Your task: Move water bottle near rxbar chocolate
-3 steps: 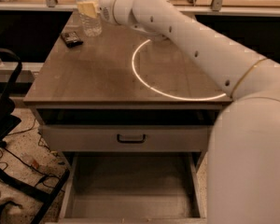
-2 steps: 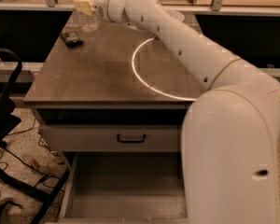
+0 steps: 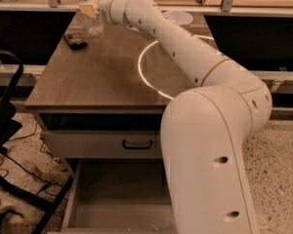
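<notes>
Camera view | hand (image 3: 94, 9) far-left, clamped on clear ribbed water bottle (image 3: 94, 25) | dark rxbar chocolate (image 3: 75, 40) beside

A grey-brown wooden table (image 3: 88, 77) fills the middle of the room, and a bright ring of light (image 3: 142, 79) curves across its top. Under the top are 2 drawers: the upper drawer (image 3: 102, 144) is closed and has 1 dark handle, the lower drawer (image 3: 117, 199) is pulled out. The floor (image 3: 281, 169) is pale speckled stone. A black frame (image 3: 7, 126) stands at the left, with cables (image 3: 19, 165) beneath it. Behind runs a pale ledge (image 3: 263, 11) on metal posts, with dark panels (image 3: 256, 43) below it. The gripper (image 3: 95, 9) is over the table's far left corner.
</notes>
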Available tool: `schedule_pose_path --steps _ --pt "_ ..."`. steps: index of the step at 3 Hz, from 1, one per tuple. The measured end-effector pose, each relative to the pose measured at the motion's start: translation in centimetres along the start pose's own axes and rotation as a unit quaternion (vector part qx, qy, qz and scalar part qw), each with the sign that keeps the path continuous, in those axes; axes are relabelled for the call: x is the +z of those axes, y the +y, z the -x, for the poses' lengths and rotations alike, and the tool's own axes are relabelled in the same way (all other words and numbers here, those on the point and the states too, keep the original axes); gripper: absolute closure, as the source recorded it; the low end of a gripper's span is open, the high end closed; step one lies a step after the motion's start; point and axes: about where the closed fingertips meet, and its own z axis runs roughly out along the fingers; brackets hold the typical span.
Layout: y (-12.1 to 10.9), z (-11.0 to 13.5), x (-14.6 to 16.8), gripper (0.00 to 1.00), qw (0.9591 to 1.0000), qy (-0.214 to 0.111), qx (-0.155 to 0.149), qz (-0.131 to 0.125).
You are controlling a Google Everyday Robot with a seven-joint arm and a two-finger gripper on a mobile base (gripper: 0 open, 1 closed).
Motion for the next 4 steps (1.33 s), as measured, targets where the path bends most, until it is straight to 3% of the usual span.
schedule_pose_path --steps 3,4 --pt "-0.3 -4.9 2.1 0.98 0.9984 0.036 0.043 -0.003" --pt "-0.3 -4.8 2.2 0.68 0.9984 0.036 0.043 -0.003"
